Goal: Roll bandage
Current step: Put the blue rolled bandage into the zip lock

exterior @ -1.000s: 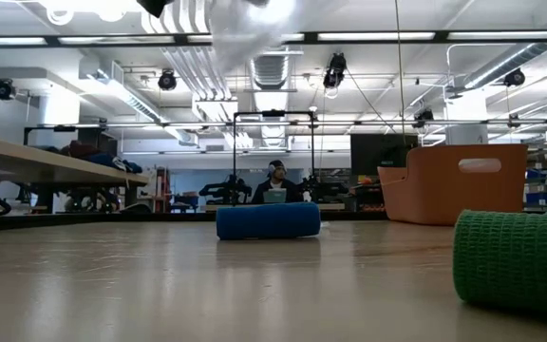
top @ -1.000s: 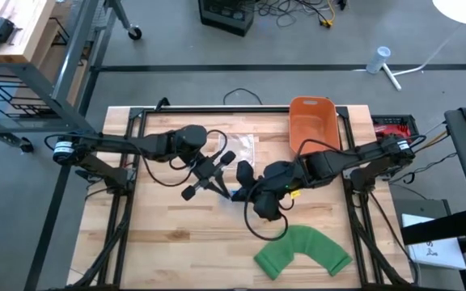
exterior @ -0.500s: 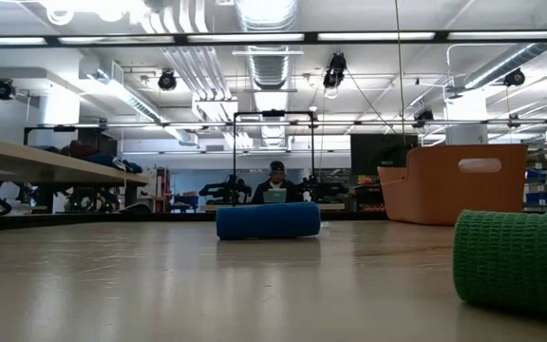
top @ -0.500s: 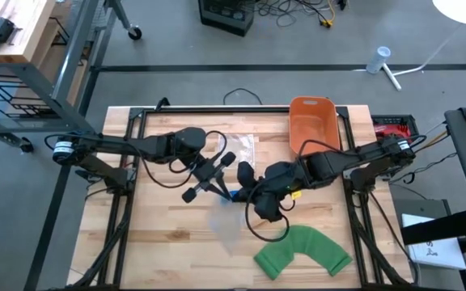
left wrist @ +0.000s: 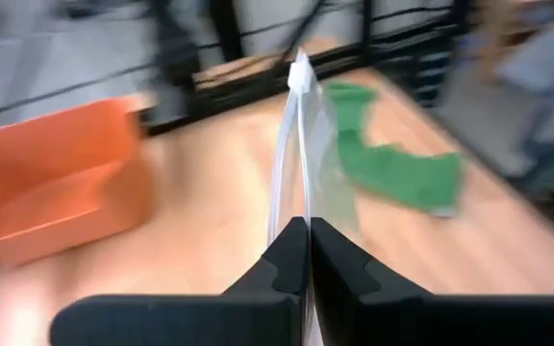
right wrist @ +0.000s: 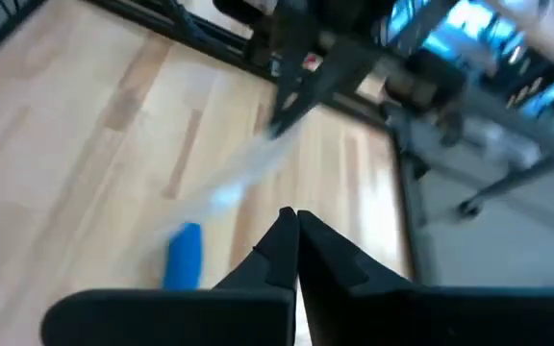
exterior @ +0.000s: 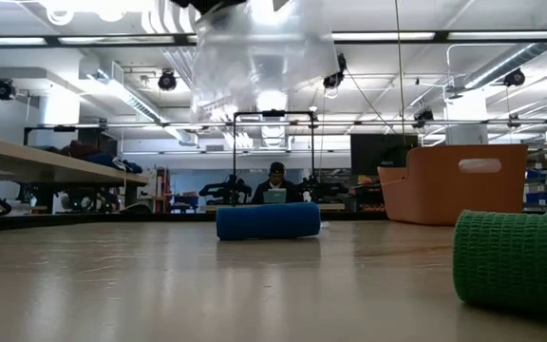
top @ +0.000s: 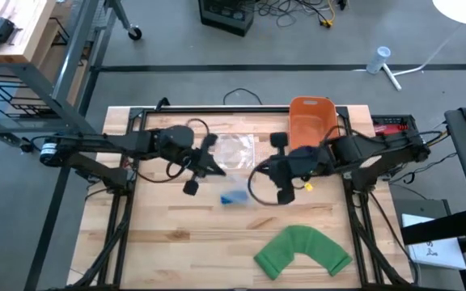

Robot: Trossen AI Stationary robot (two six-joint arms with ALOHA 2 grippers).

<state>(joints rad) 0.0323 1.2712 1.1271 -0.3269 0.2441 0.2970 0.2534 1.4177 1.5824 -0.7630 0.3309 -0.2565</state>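
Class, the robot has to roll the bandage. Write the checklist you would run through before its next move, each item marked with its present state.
1. Blue bandage roll lies bare on the table: ok.
2. Left pincer shut on the clear bag, which is lifted off the table: ok.
3. Right pincer open and ready to grasp: not ok, it is shut.
4. Right pincer empty: cannot tell.
5. Green bandage lies apart from the roll: ok.

The table is pale, matt wood planking. The clear plastic bag looks thin, glossy and see-through. The green bandage is rough knitted cloth; the orange bin is smooth plastic.
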